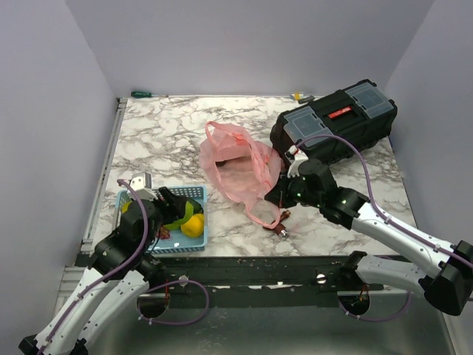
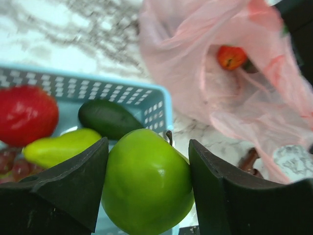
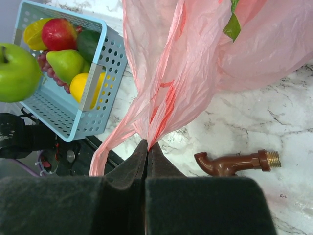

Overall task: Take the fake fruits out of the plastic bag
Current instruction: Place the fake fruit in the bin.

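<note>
Blue basket (image 2: 112, 93) holding red apple (image 2: 24, 115), avocado (image 2: 107, 117), grapes (image 2: 14, 166), left gripper (image 2: 147, 147) clamped on green apple (image 2: 146, 191) above its rim, right gripper (image 3: 146, 147) pinched flat on pink bag (image 3: 195, 63) beside it, red fruit (image 2: 231, 57) blurred inside

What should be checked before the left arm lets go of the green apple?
1. Left tool shut on glossy green plastic apple: ok.
2. Apple squarely over light blue slotted plastic basket: cannot tell.
3. Bare floor showing in basket: ok.
4. Right tool pinching handle of translucent pink plastic bag: ok.
5. Bag emptied: not ok, a red-orange fruit shows inside.
</note>
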`<state>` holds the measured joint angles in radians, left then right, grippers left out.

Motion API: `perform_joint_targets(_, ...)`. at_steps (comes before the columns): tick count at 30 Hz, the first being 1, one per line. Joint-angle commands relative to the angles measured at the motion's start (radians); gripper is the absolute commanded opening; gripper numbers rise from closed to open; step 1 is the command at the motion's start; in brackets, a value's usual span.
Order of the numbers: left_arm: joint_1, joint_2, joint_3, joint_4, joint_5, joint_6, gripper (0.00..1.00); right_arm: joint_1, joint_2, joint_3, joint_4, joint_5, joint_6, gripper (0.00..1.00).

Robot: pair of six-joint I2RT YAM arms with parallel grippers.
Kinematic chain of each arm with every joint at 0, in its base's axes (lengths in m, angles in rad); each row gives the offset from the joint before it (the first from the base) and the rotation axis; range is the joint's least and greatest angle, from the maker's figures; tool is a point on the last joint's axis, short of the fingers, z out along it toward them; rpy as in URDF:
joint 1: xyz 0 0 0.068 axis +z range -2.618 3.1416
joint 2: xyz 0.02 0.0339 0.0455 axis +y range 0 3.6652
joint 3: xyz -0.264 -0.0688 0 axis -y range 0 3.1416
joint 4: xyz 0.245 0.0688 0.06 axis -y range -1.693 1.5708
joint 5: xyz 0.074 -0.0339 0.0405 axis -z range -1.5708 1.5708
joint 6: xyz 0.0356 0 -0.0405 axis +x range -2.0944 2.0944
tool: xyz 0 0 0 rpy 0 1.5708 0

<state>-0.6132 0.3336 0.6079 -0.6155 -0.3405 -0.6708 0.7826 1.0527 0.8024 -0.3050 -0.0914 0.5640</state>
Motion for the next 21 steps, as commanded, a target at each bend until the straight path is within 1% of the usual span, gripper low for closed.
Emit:
perform_joint_targets(1,0.006,-0.008,-0.054,-0.201,-0.133,-0.233,0.28,0.005,0.003,-0.011,0.021,-0.002,0.004,0.01)
perform_joint_targets(4,0.008,0.004,-0.093,-0.244,-0.163,-0.347,0.28,0.006,-0.004,-0.013,0.021,-0.005,0.008,0.01)
perform_joint_targets(8,0.007,0.042,-0.130,-0.295,-0.226,-0.442,0.28,0.005,-0.007,-0.023,0.024,-0.008,0.013,0.01)
perform_joint_targets(11,0.007,0.076,-0.131,-0.308,-0.244,-0.471,0.29,0.006,-0.008,-0.025,0.023,-0.009,0.012,0.01)
perform_joint_targets(16,0.007,0.097,-0.139,-0.311,-0.240,-0.526,0.33,0.006,-0.007,-0.026,0.028,-0.007,0.013,0.01)
perform_joint_targets(19,0.008,0.103,-0.149,-0.307,-0.228,-0.547,0.37,0.005,0.000,-0.029,0.036,-0.014,0.016,0.01)
perform_joint_targets(20,0.007,0.104,-0.152,-0.304,-0.225,-0.548,0.41,0.006,0.005,-0.029,0.036,-0.016,0.016,0.01)
perform_joint_targets(21,0.007,0.105,-0.152,-0.303,-0.224,-0.551,0.48,0.005,0.006,-0.028,0.037,-0.018,0.016,0.01)
